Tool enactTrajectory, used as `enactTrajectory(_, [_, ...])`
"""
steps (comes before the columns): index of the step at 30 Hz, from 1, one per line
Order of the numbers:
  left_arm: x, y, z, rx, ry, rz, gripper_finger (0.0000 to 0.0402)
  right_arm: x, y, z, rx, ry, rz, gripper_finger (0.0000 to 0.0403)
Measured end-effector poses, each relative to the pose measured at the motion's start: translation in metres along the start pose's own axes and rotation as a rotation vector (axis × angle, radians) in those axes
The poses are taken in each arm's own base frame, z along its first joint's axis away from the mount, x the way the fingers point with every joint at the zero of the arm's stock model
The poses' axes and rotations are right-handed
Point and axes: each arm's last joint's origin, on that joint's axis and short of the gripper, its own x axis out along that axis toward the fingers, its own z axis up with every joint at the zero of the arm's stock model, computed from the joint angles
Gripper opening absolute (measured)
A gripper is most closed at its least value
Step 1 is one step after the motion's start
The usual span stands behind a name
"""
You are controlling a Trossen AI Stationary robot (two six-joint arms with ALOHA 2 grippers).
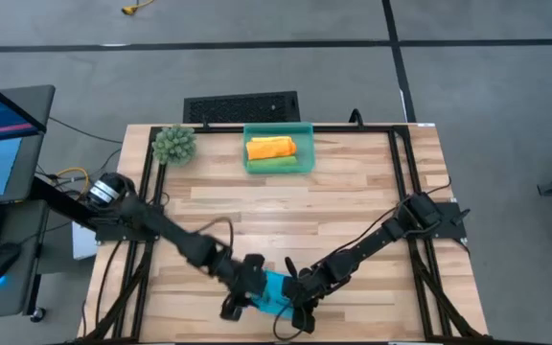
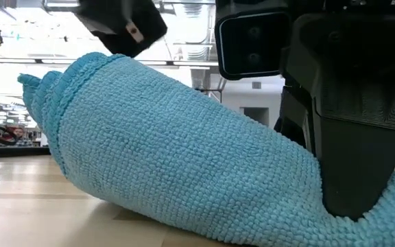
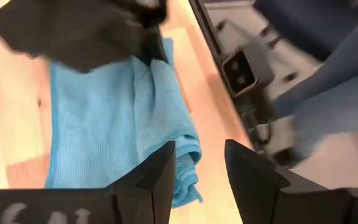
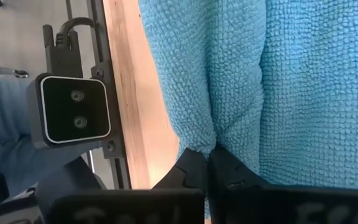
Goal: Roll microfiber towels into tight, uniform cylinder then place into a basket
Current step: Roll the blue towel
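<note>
Three towels show on the table (image 1: pixel 353 201): one blue towel (image 1: pixel 274 290) at the six o'clock edge, partly rolled, and two rolls inside the basket (image 1: pixel 305 146) at twelve o'clock, an orange towel (image 1: pixel 270 148) with a green towel (image 1: pixel 276 165) just beside it. One basket, one spiky plant ball (image 1: pixel 173 145) at about eleven o'clock. Both arms meet over the blue cloth. The right gripper (image 4: pixel 209 163) has its fingers pressed together on a fold of the blue towel. The left gripper (image 3: pixel 199 171) stands at the towel's end with a gap between its fingers, and the cloth lies just past them, not clamped. From above, both grippers cover much of the blue towel, so its full outline is hidden.
</note>
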Motion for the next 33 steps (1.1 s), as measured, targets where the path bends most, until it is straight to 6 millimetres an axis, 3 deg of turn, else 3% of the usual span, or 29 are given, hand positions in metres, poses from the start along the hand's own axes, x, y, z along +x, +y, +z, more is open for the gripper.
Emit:
enactTrajectory(6, [0.021,-0.023,-0.013,0.144,-0.043,0.173,0.0128,-0.001,-0.004,0.005,0.013,-0.005,0.001,0.0014])
enactTrajectory(13, [0.041,-0.032,-0.015,0.282,-0.086,0.092,0.0127,-0.002,-0.005,0.006,0.038,-0.008,0.004,0.0010])
enactTrajectory(18, [0.054,-0.029,-0.022,0.323,-0.049,0.087,0.0127,-0.002,-0.005,0.007,0.049,-0.005,0.010,0.0013])
enactTrajectory(24, [0.053,-0.013,-0.027,0.262,-0.002,0.319,0.0127,-0.002,-0.004,0.006,0.056,-0.003,0.013,0.0010])
enactTrajectory(33, [0.056,-0.003,-0.030,0.150,0.059,0.260,0.0127,-0.002,-0.004,0.006,0.094,0.007,0.025,0.0008])
